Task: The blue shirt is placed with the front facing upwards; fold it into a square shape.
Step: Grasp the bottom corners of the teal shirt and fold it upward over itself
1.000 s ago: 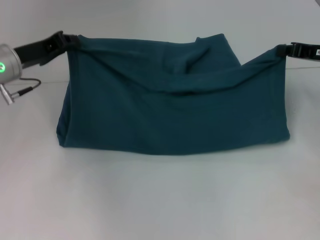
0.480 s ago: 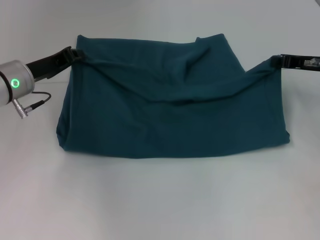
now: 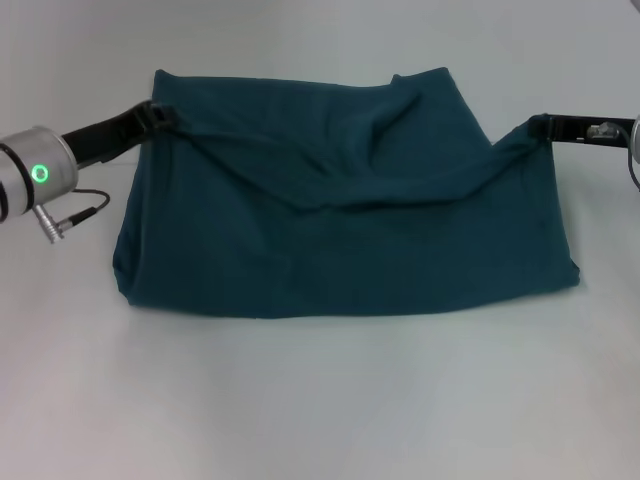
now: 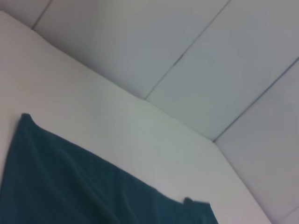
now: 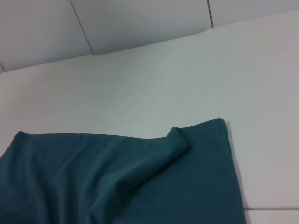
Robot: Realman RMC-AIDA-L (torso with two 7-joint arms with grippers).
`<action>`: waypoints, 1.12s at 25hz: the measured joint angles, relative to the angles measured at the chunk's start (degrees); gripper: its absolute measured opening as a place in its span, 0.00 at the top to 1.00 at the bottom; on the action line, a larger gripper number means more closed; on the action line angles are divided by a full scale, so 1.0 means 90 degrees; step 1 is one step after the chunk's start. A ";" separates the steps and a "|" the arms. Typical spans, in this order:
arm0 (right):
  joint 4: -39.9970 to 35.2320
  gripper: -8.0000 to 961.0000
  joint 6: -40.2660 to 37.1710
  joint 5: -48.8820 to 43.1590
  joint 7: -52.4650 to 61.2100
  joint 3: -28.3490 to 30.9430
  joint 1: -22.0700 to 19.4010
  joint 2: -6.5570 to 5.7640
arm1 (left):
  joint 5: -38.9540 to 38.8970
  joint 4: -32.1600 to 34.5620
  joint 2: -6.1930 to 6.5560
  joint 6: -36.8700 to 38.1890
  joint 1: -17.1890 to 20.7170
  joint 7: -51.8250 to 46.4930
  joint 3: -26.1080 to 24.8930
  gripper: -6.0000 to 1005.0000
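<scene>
Dark teal-blue cotton shirt (image 3: 340, 210): doubled on white table (image 3: 320, 400). Corners are pinched by left gripper (image 3: 160, 118) and right gripper (image 3: 540, 127), both clamped on cloth.

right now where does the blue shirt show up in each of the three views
Head view: the blue shirt fills the middle of the table, left gripper and right gripper at its far corners.
Left wrist view: along the lower edge.
Right wrist view: across the lower half.
Shared landmark: the folded-over far corner flap.
</scene>
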 joint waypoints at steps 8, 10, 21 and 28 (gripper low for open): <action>0.0072 0.94 0.0169 0.0002 -0.0001 -0.0024 0.0017 0.0082 | -0.0012 0.0000 -0.0174 -0.0190 -0.0005 0.0054 0.0520 0.92; 0.0079 0.93 0.0184 -0.0007 -0.0002 -0.0050 0.0020 0.0101 | -0.0016 0.0024 -0.0240 -0.0222 -0.0006 0.0199 0.0523 0.88; 0.0042 0.68 0.0192 -0.0018 -0.0023 -0.0386 -0.0041 0.0166 | -0.0063 0.0220 -0.0410 -0.0367 0.0044 0.0396 0.0504 0.65; -0.0226 0.57 -0.0055 0.0007 -0.0092 -0.0369 -0.0151 0.0166 | -0.0711 0.0883 -0.0464 -0.0197 0.0399 0.0393 0.0526 0.40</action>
